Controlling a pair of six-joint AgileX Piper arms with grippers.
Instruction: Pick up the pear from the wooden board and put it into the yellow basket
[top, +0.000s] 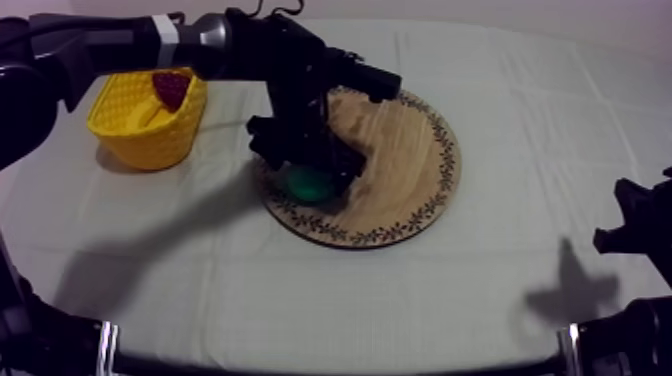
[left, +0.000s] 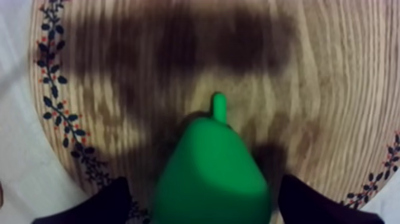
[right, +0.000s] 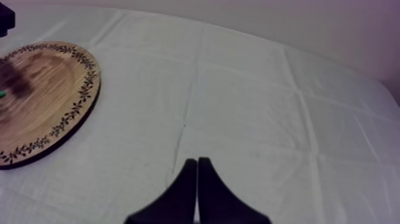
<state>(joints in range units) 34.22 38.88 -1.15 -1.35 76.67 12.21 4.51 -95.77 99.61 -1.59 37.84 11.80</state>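
Left tool (left: 201, 192), spread open, straddles the pear (left: 208, 173) on the wooden board (left: 149, 59), its stem pointing straight ahead.

light dim | soft shadows on cloth (top: 480, 290) | dark blotch on board (left: 333, 89)

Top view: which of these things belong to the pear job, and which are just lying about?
Job: green toy pear; round wooden board with patterned rim under it; yellow basket; left tool, open around the pear.
Lying about: small red fruit in the basket; right tool, shut over the grey-white cloth.
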